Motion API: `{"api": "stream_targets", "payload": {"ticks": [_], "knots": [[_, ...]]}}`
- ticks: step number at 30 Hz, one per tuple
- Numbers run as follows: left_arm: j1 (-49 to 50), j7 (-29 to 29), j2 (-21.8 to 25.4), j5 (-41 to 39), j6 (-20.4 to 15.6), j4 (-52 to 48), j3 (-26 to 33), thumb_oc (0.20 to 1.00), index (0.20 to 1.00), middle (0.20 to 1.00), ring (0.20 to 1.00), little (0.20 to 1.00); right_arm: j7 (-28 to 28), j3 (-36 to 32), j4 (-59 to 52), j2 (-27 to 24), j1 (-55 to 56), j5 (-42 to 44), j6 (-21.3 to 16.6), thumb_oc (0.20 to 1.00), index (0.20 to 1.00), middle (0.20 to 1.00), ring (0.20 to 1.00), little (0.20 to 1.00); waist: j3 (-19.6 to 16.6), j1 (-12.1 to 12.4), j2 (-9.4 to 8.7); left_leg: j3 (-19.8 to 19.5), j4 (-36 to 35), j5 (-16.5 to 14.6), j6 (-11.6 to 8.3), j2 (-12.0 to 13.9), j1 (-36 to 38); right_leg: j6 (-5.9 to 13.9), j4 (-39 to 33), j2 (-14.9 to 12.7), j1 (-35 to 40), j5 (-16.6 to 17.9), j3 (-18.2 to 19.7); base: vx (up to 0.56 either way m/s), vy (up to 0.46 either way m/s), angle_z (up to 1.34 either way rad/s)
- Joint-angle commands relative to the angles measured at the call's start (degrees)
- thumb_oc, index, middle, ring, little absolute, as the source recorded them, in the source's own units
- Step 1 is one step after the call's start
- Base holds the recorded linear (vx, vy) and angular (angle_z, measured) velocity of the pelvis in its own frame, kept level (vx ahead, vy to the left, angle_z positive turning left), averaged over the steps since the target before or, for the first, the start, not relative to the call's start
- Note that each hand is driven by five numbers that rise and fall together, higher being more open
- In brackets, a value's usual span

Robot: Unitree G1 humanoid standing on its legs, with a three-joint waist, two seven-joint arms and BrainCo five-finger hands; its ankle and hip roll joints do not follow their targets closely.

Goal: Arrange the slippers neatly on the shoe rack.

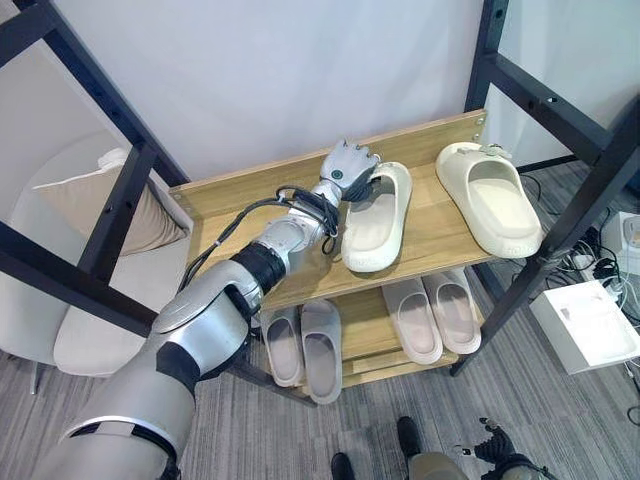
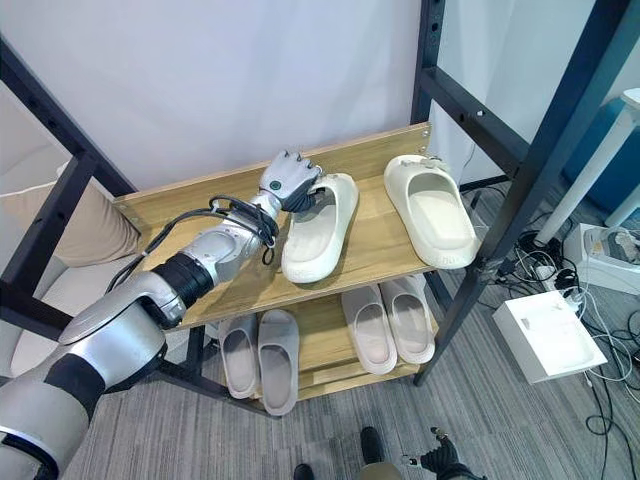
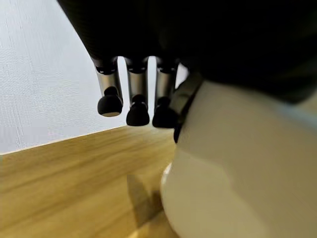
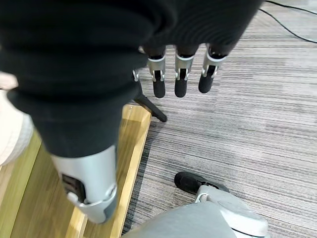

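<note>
Left eye view looks down on a wooden shoe rack [image 1: 250,190] with black metal posts, standing against a white wall on grey carpet. Its top shelf carries two cream slippers, well apart: one cream slipper [image 1: 378,222] left of middle, lying at a slight slant with its heel end toward the wall, and the other cream slipper [image 1: 493,197] near the shelf's right edge. The lower shelf holds two pairs of grey slippers [image 1: 303,347], a left pair and a right pair [image 1: 432,312], each set side by side. To the rack's left sits a pale armchair with a beige cushion [image 1: 110,205]; a white box [image 1: 592,325] lies on the carpet at right. The left hand [image 1: 349,170] rests at the heel end of the slanted slipper, fingers curled onto its rim. Right wrist view shows the right hand [image 4: 179,74] hanging over the carpet, fingers straight and holding nothing.
</note>
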Motion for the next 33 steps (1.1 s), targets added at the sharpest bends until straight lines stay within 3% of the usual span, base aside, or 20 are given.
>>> {"api": "stream_targets", "payload": {"ticks": [1,3,4,9,15,29,31,33], "knots": [[-8.7,2.6,0.6,-3.2,2.6,7.2,3.9,0.2,0.2,0.2,0.2,0.2,-1.7,-1.3,1.4,-0.3,-1.0,1.7,-1.8,1.0,1.0,1.0,1.0,1.0,0.4,-1.0,-2.82,-1.6,-0.4,-2.5,-2.85,0.9,2.9,5.07,0.0,-2.3,4.6,-6.7,0.9,0.0,0.0,0.0],[-8.1,2.1,-0.3,-4.0,2.4,7.5,4.3,0.2,0.2,0.2,0.2,0.2,-1.6,-1.0,1.7,0.2,-1.0,1.7,-1.7,1.0,1.0,1.0,1.0,1.0,0.4,-1.0,-2.77,-1.6,-0.4,-2.6,-2.84,1.0,3.1,5.03,0.0,-2.2,4.8,-6.8,0.9,0.0,0.0,0.0],[-7.5,1.6,-0.7,-4.7,2.2,7.2,4.7,1.0,1.0,1.0,1.0,1.0,-1.6,-1.1,1.8,0.3,-1.1,1.8,-1.6,1.0,1.0,1.0,1.0,1.0,0.4,-1.0,-2.78,-1.7,-0.4,-2.6,-2.83,1.0,3.2,5.01,0.0,-2.3,4.9,-6.8,0.9,0.0,0.0,0.0],[-6.6,0.1,-2.7,-9.7,1.4,5.0,7.3,1.0,1.0,1.0,1.0,1.0,-1.2,-1.6,1.8,0.6,-0.7,2.4,-1.2,1.0,1.0,1.0,1.0,1.0,0.3,-0.5,-2.86,-2.2,-0.4,-2.6,-2.77,0.9,3.6,4.82,0.0,-2.2,5.7,-7.2,0.4,0.0,0.0,0.0],[-3.2,-3.4,-2.0,-12.7,-0.9,-6.7,9.4,1.0,1.0,1.0,1.0,1.0,-0.5,-2.7,1.6,1.5,-0.9,2.5,-0.4,1.0,1.0,1.0,1.0,1.0,0.4,1.5,-3.31,-3.8,-0.4,-2.3,-2.64,0.6,3.6,4.62,0.0,-2.5,6.9,-7.6,-1.6,-0.02,-0.012,0.06],[5.3,-5.0,4.4,-14.0,-2.8,-28.5,18.1,1.0,1.0,1.0,1.0,1.0,1.4,-3.5,0.7,2.8,-2.1,3.0,0.5,1.0,1.0,1.0,1.0,1.0,0.0,4.9,-4.46,-6.1,-0.4,-2.0,-2.42,0.1,3.3,4.52,0.0,-3.0,7.8,-7.6,-4.0,-0.02,0.002,0.12],[11.8,-5.9,5.5,-23.7,-6.2,-35.2,22.7,1.0,1.0,1.0,1.0,1.0,1.7,-4.0,0.6,3.2,-2.1,3.1,0.9,1.0,1.0,1.0,1.0,1.0,-0.1,5.7,-4.71,-6.4,-0.4,-1.9,-2.4,0.0,3.3,4.47,0.0,-3.1,7.9,-7.5,-4.4,-0.04,0.016,0.12],[18.7,-9.6,4.9,-39.1,-10.2,-40.1,26.0,1.0,1.0,1.0,1.0,1.0,2.0,-4.2,1.1,4.2,-1.8,2.3,1.4,1.0,1.0,1.0,1.0,1.0,-0.2,6.4,-4.78,-6.5,-0.4,-1.8,-2.35,0.0,3.4,4.41,0.0,-3.2,8.1,-7.4,-4.6,0.0,0.003,0.02]]}}
